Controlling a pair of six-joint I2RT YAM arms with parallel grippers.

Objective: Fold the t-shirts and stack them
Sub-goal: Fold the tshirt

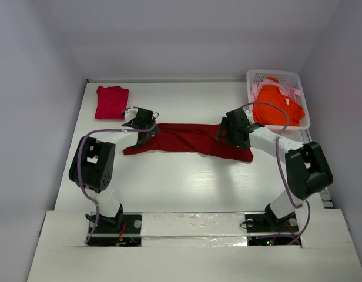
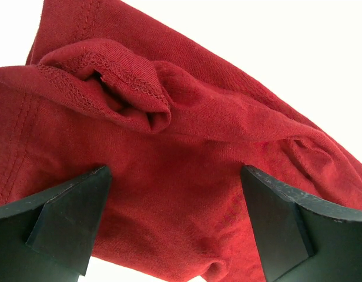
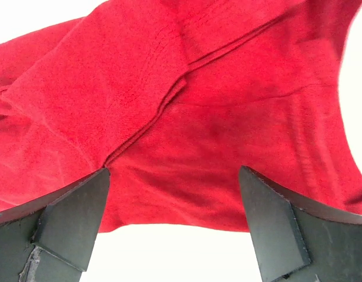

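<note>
A large dark red t-shirt (image 1: 190, 140) lies stretched in a long band across the middle of the table. My left gripper (image 1: 141, 130) hovers over its left end, jaws wide open; rumpled cloth with a stitched hem (image 2: 169, 147) fills its wrist view. My right gripper (image 1: 230, 134) hangs open over the right end, the shirt's near edge (image 3: 187, 176) just beyond its fingertips. A crimson-pink t-shirt (image 1: 111, 101) lies folded at the far left. A bright orange t-shirt (image 1: 279, 106) and a pale pink t-shirt (image 1: 255, 89) sit in the basket.
The white lattice basket (image 1: 298, 79) stands at the far right corner of the table (image 1: 181, 182). Grey walls enclose the table on three sides. Purple cables loop from both arms.
</note>
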